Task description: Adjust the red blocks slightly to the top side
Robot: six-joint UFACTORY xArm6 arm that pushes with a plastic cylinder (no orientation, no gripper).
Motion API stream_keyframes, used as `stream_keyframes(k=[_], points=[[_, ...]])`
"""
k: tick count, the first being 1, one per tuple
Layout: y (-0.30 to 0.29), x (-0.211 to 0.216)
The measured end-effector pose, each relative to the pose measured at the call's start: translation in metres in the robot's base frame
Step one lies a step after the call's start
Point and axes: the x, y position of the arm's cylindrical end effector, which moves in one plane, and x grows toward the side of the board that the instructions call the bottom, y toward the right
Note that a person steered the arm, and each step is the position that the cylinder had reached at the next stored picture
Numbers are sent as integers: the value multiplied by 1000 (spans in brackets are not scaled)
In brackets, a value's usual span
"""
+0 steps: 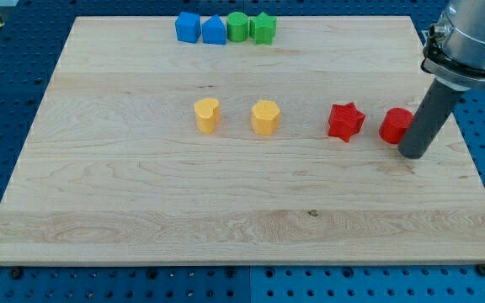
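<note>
A red star-shaped block [345, 121] sits on the wooden board [141, 210] right of centre. A red round block [395, 125] lies just to its right, its right edge hidden by my rod. My tip [412, 155] rests on the board just below and to the right of the red round block, touching it or nearly so. The rod rises toward the view's top right.
Two yellow blocks, a heart shape [206, 114] and a hexagon [265, 117], sit mid-board. Along the top edge stand a blue cube [188, 27], a blue house-like block [214, 30], a green round block [237, 26] and a green star block [263, 28].
</note>
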Motion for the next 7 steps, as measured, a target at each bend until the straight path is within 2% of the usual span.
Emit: stream_keyframes(k=[4,5,7], points=[[-4,-6],[-4,6],[-4,63]])
